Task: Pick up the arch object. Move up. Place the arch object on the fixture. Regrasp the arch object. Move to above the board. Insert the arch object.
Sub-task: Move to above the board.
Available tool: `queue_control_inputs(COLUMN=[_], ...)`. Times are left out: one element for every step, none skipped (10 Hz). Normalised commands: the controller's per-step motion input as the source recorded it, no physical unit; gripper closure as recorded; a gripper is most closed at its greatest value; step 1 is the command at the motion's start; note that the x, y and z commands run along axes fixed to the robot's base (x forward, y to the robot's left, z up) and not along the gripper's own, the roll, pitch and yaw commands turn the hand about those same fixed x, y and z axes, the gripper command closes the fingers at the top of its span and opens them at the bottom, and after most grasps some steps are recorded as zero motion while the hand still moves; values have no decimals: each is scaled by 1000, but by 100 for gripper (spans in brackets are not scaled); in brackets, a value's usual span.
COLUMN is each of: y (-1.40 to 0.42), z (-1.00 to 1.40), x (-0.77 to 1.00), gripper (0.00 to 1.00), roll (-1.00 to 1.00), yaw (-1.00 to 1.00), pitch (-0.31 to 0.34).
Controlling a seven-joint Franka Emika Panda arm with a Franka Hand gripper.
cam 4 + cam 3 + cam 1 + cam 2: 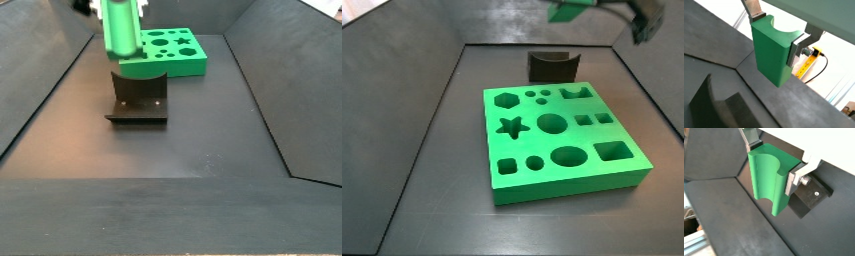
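My gripper [773, 29] is shut on the arch object [772, 52], a bright green block with a curved notch, and holds it high in the air; it also shows in a wrist view [769, 183]. In a side view the arch object [120, 30] hangs above the fixture [138, 103]. In a side view only its tip [565, 9] shows at the top edge, above the fixture [552, 66]. The fixture is a dark block with a dipped top. The board [560, 143], a green slab with shaped holes, lies beyond the fixture [171, 54].
Dark sloped walls [409, 120] enclose the dark floor [174, 150]. A yellow piece and a cable [807, 65] show outside the bin in a wrist view. A dark plate with a screw [812, 195] shows below the gripper.
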Motion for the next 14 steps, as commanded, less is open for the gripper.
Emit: queue_control_inputs(y=[-63,-62,-57,-54,-48,-39,-26,-23,-20,-1000,-1000,-1000,-1000,-1000], z=[1000,1000,1000,1000,903,733,504,389,167,227,227,237,220,234], x=[94,89,83,80,64,54,35,30,21,-732,-735,-800,-823,-856], gripper=[100,100,100,100,100,100,100,100,100,100,100,100,100,100], roll=[-19,-24,-30,-32,-33,-34,-40,-45,-51,-1000,-1000,-1000,-1000,-1000], yaw=[38,23,12,13,18,30,53,65,88,-151,-147,-149,-151,-158], pitch=[-9,10,44,65,102,120,133,136,136,-74,-83,-104,-113,-121])
